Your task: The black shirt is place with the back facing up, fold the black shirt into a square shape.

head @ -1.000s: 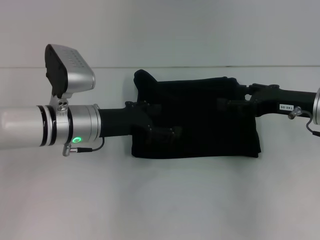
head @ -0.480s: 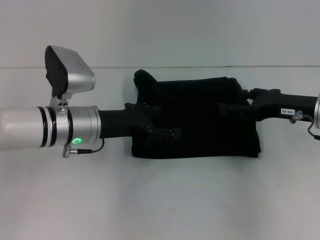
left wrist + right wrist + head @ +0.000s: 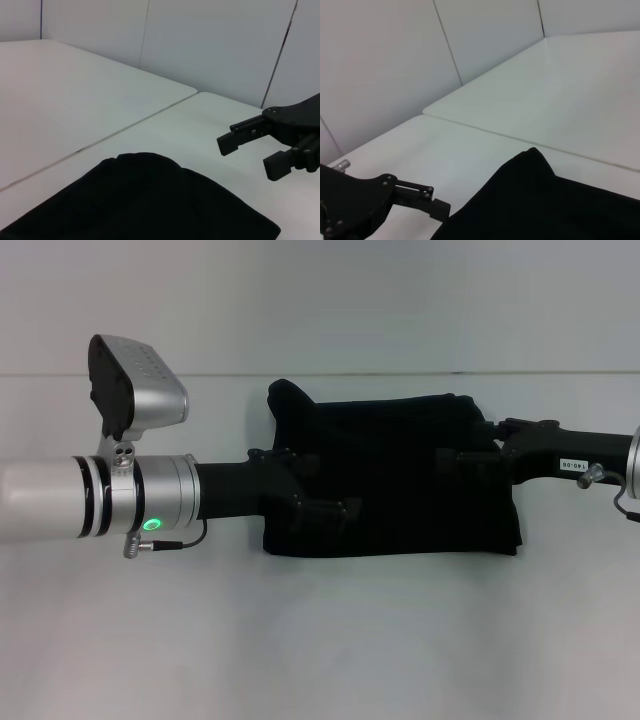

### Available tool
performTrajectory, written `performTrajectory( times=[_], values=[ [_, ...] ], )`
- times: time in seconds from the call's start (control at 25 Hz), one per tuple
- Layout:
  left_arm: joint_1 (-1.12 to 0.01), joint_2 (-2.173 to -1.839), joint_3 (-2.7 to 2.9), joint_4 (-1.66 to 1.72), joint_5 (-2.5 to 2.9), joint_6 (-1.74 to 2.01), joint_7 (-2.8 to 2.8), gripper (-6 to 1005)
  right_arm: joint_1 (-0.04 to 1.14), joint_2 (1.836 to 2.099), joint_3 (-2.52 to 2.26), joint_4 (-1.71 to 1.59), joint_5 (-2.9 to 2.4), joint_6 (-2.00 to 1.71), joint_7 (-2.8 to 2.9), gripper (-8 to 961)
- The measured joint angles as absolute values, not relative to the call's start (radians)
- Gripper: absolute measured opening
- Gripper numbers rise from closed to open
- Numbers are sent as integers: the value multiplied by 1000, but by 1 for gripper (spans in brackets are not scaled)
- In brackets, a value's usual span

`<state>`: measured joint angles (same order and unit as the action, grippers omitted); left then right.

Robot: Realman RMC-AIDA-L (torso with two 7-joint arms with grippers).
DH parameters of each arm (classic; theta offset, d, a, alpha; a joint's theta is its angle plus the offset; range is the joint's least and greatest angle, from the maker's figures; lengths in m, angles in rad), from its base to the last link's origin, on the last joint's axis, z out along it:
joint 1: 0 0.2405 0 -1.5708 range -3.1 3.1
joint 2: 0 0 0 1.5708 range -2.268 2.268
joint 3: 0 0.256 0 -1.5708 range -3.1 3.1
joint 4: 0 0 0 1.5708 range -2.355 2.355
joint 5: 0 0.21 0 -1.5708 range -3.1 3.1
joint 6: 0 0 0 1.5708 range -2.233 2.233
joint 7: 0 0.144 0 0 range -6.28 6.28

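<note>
White table (image 3: pixel 320 640), apparently pale walls (image 3: pixel 210 45)

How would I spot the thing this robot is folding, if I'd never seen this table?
On the white table, look at the middle, between the two arms reaching in from either side. The black shirt lies there as a flat, roughly rectangular bundle. It is soft, matte cloth, unlike the rigid left gripper and right gripper over it.

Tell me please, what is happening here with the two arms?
A two-armed robot is folding a black shirt on a white table. The shirt already lies as a compact, roughly rectangular bundle. The left gripper and the right gripper reach over it from opposite sides; the right one's jaws are open.
</note>
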<state>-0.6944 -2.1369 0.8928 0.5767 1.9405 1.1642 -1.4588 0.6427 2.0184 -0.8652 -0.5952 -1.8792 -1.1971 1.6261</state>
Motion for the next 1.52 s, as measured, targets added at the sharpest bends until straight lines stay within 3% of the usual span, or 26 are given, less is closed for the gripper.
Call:
performTrajectory(
  times=[1.52],
  values=[
    [-697, -2138, 894, 577, 1944, 1151, -1459, 918, 666, 2010, -870, -584, -1919, -1176, 1663, 799]
  ],
)
